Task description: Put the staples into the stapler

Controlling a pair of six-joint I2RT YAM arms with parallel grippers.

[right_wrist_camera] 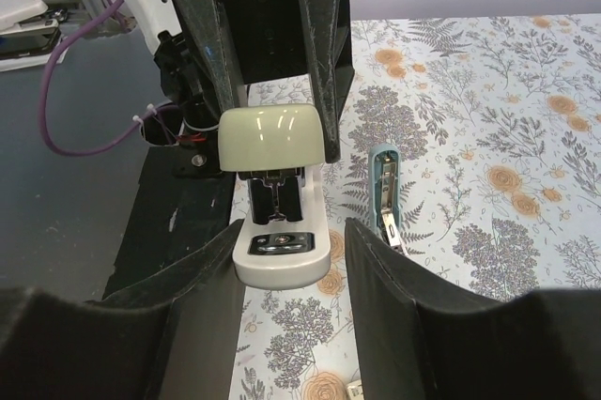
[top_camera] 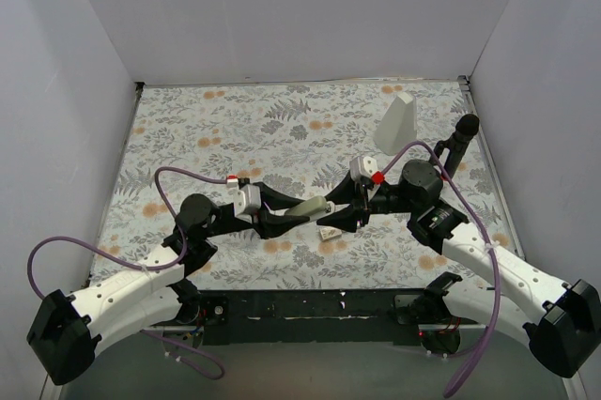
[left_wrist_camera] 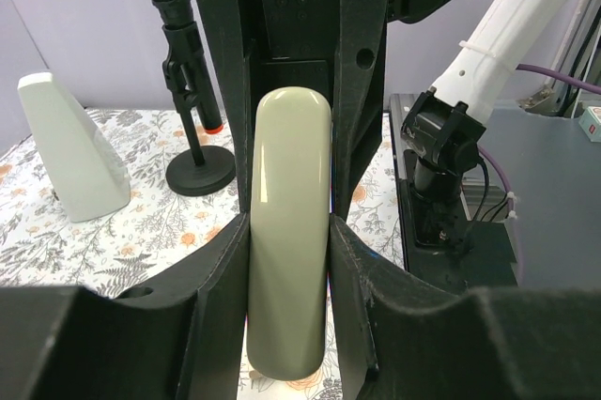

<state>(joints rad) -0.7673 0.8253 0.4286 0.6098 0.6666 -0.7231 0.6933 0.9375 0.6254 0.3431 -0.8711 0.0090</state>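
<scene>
Left end effector (left_wrist_camera: 289, 250) is clamped on the glossy, round-topped beige stapler (left_wrist_camera: 291, 156). My right end effector (right_wrist_camera: 293, 240) stands part open, its fingers (right_wrist_camera: 394, 297) flanking that stapler's base. I judge loading not yet begun: the light blue plastic stapler (right_wrist_camera: 383, 184), silver channel showing, lies on the floral-printed surface (right_wrist_camera: 507, 90) just left of it, and the tiny cream staples box (top_camera: 331, 233) sits close by, nearer me.
</scene>
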